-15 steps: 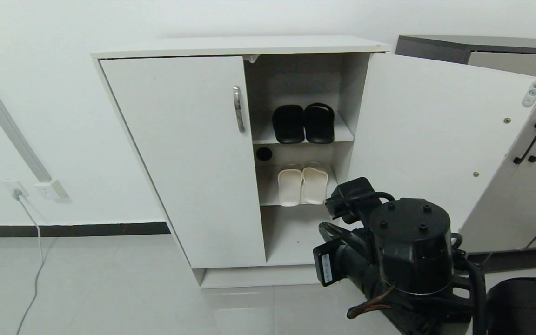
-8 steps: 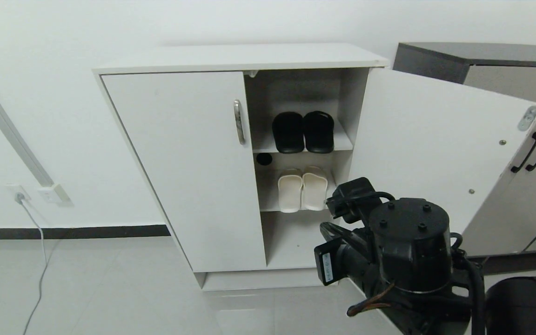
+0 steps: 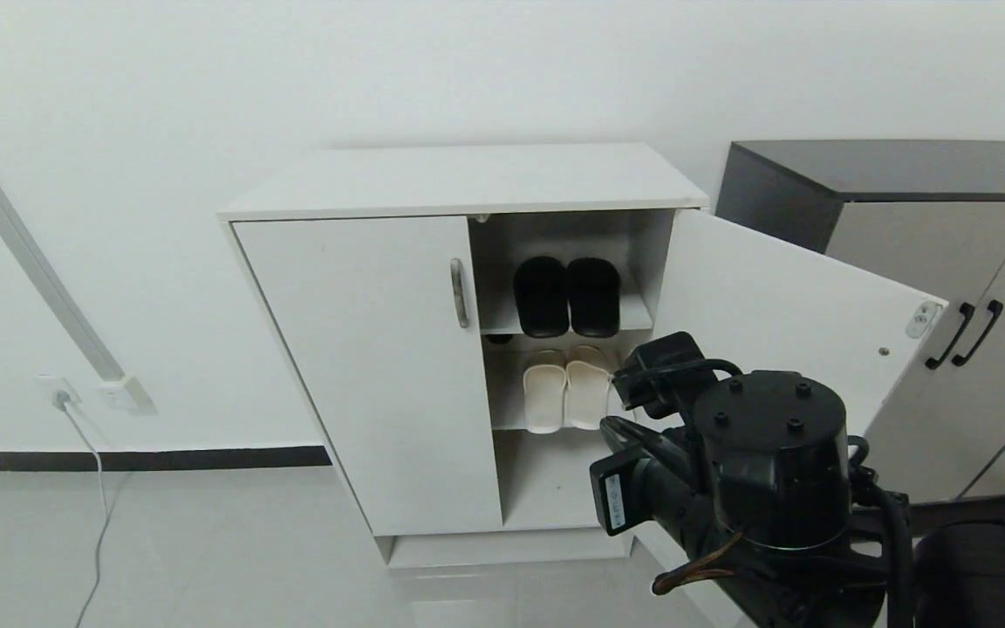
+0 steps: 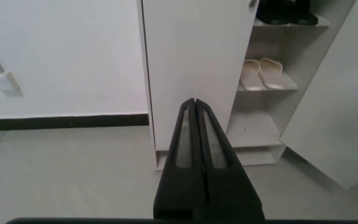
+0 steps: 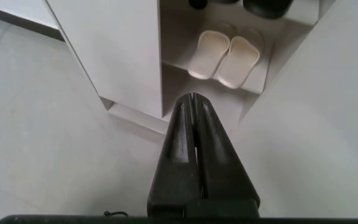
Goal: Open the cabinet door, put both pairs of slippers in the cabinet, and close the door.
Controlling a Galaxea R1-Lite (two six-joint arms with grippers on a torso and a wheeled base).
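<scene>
Looking down from my head camera, I see the white cabinet (image 3: 468,179) against the wall, its left-hand door (image 3: 363,366) shut and its right-hand door (image 3: 773,323) swung wide open. The black slippers (image 3: 566,296) sit side by side on the upper shelf. The white slippers (image 3: 565,397) sit side by side on the shelf below, and both pairs are inside the open half. My right arm (image 3: 764,471) rises in front and hides the lower edge of the open door and the cabinet's bottom right corner. A grey cabinet (image 3: 930,262) stands just beside, partly behind the open door.

From my left wrist, my left end effector (image 4: 195,102) has its two fingers pressed flat together with nothing between them. It hangs above the floor (image 4: 73,168) in front of the shut door. The white slippers (image 4: 269,73) lie on their shelf beyond. The black slippers (image 4: 278,11) are cut off by the frame edge, with only their ends showing.

From my right wrist, my right end effector (image 5: 193,96) is likewise closed tight and empty, pointing toward the cabinet's lower shelves. The white slippers (image 5: 225,55) show whole. The black slippers (image 5: 267,6) are cut off, so I see only dark tips. The right-hand door (image 5: 316,124) is a plain pale surface, and I cannot trace its lower edge against the floor.
</scene>
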